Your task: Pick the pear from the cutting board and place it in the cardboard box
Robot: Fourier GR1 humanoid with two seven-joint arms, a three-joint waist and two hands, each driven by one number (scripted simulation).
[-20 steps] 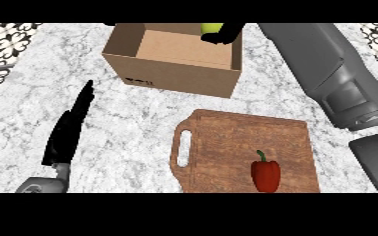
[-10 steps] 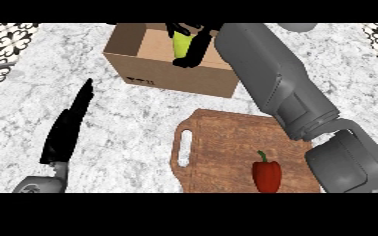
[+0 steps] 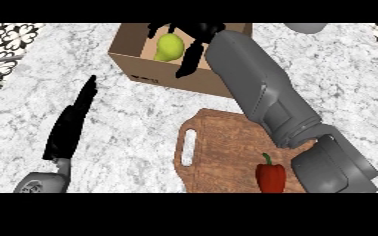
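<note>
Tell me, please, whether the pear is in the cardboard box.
In: the pear sits within the cardboard box's walls, under the right hand's spread fingers.

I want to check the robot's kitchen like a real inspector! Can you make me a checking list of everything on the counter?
Surface: grey-white marble counter, patterned tile at the far left edge.
Job's things: pear is inside the box, which is open at the top; board no longer carries it.
Clutter: red pepper stands on the board's near right part; a grey round thing at the top right edge, cannot tell what.
Hands: right hand is over the box, fingers spread beside the pear; left hand rests open at the left.
Cables: nothing seen.
Surroundings: patterned tile seen beyond the counter.
</note>
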